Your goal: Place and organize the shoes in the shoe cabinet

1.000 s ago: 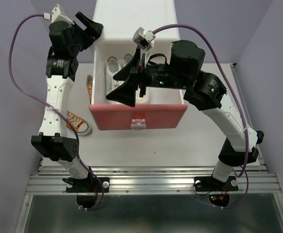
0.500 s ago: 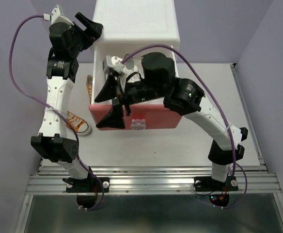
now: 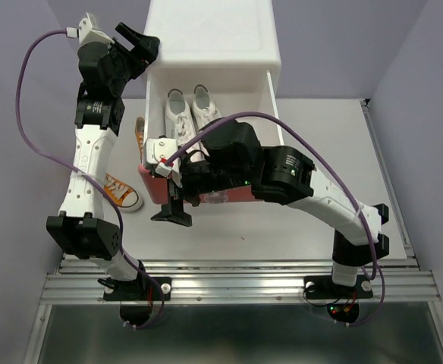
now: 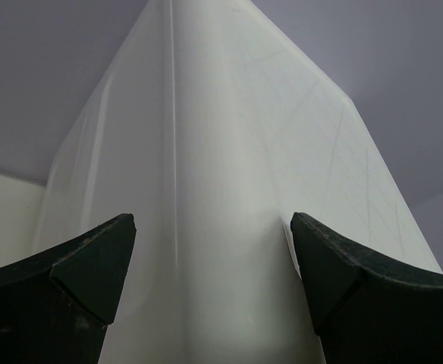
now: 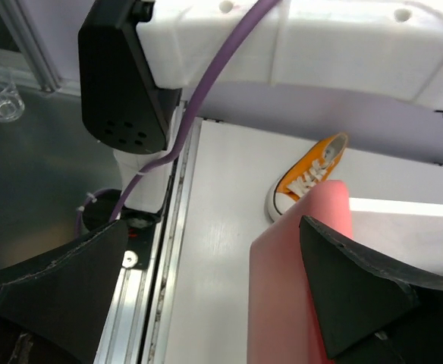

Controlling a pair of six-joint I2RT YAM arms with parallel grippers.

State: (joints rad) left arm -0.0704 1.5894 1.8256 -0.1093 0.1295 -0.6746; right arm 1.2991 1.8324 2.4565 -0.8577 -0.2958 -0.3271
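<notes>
1. The shoe cabinet [image 3: 210, 38] stands at the far middle of the table [image 3: 320, 136]; its drawer [image 3: 271, 114] is pulled out toward the arms, with the pink front [image 3: 149, 187] nearest them.
2. The white sneakers [image 3: 179, 108] lie side by side at the back of the open drawer, close under the cabinet body; both are inside the drawer walls.
3. One orange sneaker [image 3: 121, 194] lies on the table left of the drawer's front corner, beside the left arm [image 3: 92, 152]; from the right wrist this orange sneaker [image 5: 312, 176] shows just beyond the pink corner.
4. A second orange sneaker [image 3: 139, 133] lies farther back, just beside the drawer's left wall, between that wall and the left arm; it is outside the drawer.
5. The right gripper [image 3: 174, 196] hangs across the drawer front at its left corner; its fingers are spread wide and grasp nothing. From its own camera the right gripper [image 5: 212, 243] has the pink corner between the fingers, nearer the right-hand one; I cannot tell whether it touches.
6. The left gripper [image 3: 139, 41] is up at the cabinet's near left corner, released wide. From its wrist the left gripper [image 4: 214, 250] has the cabinet's upright edge running between the two dark fingers [image 4: 85, 265]; I cannot tell whether they press on it.
</notes>
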